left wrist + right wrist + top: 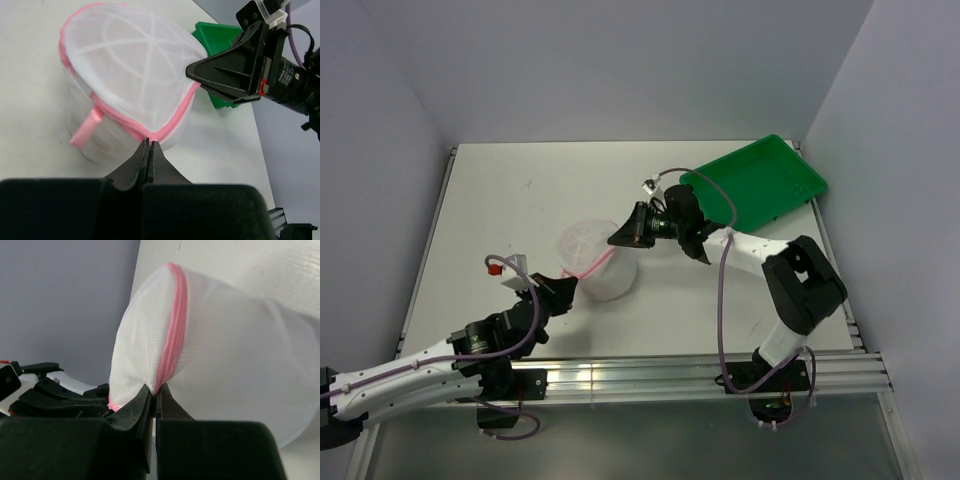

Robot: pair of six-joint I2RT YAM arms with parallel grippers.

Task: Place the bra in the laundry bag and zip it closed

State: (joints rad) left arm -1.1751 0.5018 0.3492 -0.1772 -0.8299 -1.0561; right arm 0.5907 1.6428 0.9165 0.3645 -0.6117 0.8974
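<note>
A green plastic tray (760, 185) lies at the upper right of the top view, set askew near the far right corner of the white table (520, 200). Pale lilac walls (620, 60) enclose three sides, and an aluminium rail (650, 372) crosses the bottom

On my feed the laundry bag (130, 65) is see-through white mesh with solid white ribs crossing like spokes on top, a pink zipper rim (172, 122) and a pink ribbon tab (86, 129). The left pincer (150, 147) and right pincer (156, 392) are matte black, and a purple cable (721, 310) runs along the right arm. I see a bright green tray (765, 185) on the plain white table (520, 190).
</note>
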